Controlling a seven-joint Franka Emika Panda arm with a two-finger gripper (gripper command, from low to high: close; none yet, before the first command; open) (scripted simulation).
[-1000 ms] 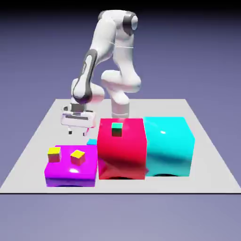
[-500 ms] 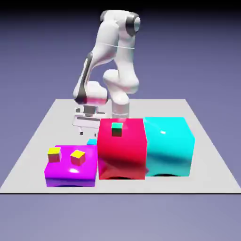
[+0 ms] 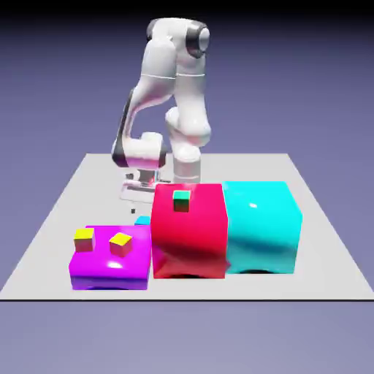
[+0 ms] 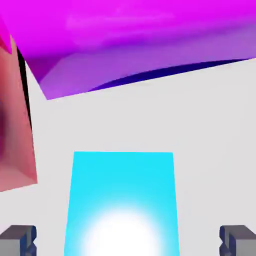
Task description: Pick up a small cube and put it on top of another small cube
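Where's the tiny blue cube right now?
The tiny blue cube sits on the table behind the magenta block, beside the red block, in the exterior view's left half.

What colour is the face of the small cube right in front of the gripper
Bright cyan; the small cube shows best in the hand view, large between the open gripper tips.

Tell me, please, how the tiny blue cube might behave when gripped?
The tiny blue cube looks stiff and flat-sided, so it probably won't roll. Its glossy cyan face suggests it might slip. It sits between the open fingers, close to the magenta block, so space seems tight.
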